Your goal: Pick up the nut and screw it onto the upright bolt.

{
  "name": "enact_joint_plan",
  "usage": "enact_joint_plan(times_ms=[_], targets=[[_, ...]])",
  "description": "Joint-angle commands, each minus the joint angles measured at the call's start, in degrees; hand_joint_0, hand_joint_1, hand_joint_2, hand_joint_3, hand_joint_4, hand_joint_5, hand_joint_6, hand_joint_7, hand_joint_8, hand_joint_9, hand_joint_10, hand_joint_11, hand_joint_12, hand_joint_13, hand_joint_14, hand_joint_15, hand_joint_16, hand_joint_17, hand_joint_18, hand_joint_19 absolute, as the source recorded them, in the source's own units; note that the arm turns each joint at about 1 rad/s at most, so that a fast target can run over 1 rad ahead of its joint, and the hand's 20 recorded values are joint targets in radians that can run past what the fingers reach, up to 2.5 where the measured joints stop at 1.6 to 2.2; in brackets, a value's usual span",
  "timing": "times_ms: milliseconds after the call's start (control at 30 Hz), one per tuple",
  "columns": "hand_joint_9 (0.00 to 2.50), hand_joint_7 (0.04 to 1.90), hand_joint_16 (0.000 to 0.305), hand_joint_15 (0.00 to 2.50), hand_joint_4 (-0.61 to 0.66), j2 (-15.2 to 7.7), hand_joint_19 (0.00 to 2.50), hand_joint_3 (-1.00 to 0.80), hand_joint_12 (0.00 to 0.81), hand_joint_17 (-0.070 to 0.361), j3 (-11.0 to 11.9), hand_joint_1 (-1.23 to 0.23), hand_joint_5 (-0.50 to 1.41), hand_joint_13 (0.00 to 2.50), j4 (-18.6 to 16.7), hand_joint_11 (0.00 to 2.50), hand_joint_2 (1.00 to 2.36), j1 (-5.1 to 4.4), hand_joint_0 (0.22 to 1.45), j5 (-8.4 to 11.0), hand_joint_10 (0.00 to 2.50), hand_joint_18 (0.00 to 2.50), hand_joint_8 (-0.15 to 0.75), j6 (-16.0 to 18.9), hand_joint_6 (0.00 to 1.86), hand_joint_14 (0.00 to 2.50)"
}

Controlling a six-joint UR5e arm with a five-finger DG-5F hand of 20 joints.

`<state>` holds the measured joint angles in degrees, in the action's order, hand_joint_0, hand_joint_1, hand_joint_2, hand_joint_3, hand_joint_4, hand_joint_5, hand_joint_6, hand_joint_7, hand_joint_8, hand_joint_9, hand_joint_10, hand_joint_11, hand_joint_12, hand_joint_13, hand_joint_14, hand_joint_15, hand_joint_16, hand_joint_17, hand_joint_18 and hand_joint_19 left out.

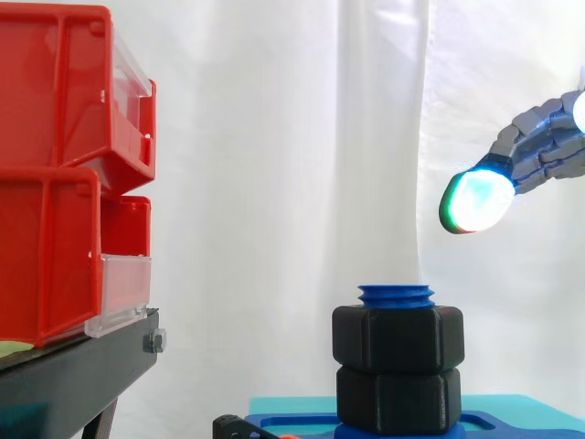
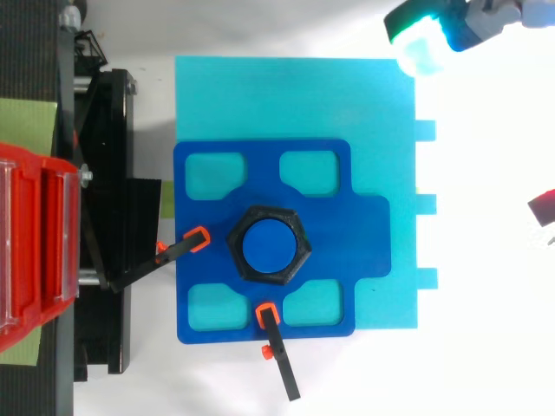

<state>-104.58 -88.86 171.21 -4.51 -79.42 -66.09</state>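
Note:
A blue threaded bolt (image 1: 395, 294) stands upright on a blue base plate (image 2: 208, 243). A black hexagonal nut (image 1: 398, 338) sits around the bolt near its top, with a few threads showing above it. From above, the nut (image 2: 236, 245) rings the bolt's round blue end (image 2: 267, 245). Under it sits a second black hexagonal piece (image 1: 398, 398). My hand (image 1: 539, 146) hangs up and to the right of the bolt, well clear of it, its fingers relaxed and holding nothing. A glowing green-white fingertip (image 1: 475, 201) points toward the bolt. In the top view the hand (image 2: 486, 17) is over the far right corner.
The base plate lies on a cyan board (image 2: 260, 95) and is held by two black clamps with orange tips (image 2: 186, 244) (image 2: 276, 347). Red bins (image 1: 64, 165) are stacked on a black stand (image 1: 73, 375) at the left.

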Motion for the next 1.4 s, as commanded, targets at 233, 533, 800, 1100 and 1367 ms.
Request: enact_joint_plan(times_ms=[233, 533, 800, 1100, 1367], targets=[[0.25, 0.58, 0.052, 0.0, 0.26, 0.0, 0.0, -0.5, 0.392, 0.116, 0.0, -0.35, -0.21, 0.06, 0.0, 0.0, 1.0, 0.03, 0.48, 0.05, 0.0, 0.0, 0.247, 0.0, 0.5, 0.0], [0.24, 0.55, 0.052, 0.0, 0.27, 0.0, 0.0, -0.5, 0.394, 0.117, 0.0, -0.36, -0.22, 0.06, 0.0, 0.0, 1.0, 0.03, 0.48, 0.05, 0.0, 0.0, 0.248, 0.0, 0.5, 0.0], [0.21, 0.59, 0.052, 0.0, 0.27, 0.1, 0.0, -0.5, 0.395, 0.116, 0.0, -0.36, -0.22, 0.05, 0.0, 0.0, 1.0, 0.03, 0.48, 0.05, 0.0, 0.0, 0.249, 0.0, 0.5, 0.0], [0.2, 0.56, 0.053, 0.0, 0.24, 0.1, 0.0, -0.5, 0.397, 0.118, 0.0, -0.37, -0.22, 0.05, 0.0, 0.0, 1.0, 0.03, 0.48, 0.05, 0.0, 0.0, 0.251, 0.0, 0.5, 0.0], [0.2, 0.55, 0.053, 0.0, 0.23, 0.0, 0.0, -0.5, 0.395, 0.119, 0.0, -0.39, -0.22, 0.06, 0.0, 0.0, 1.0, 0.03, 0.48, 0.05, 0.0, 0.0, 0.248, 0.0, 0.5, 0.0]])
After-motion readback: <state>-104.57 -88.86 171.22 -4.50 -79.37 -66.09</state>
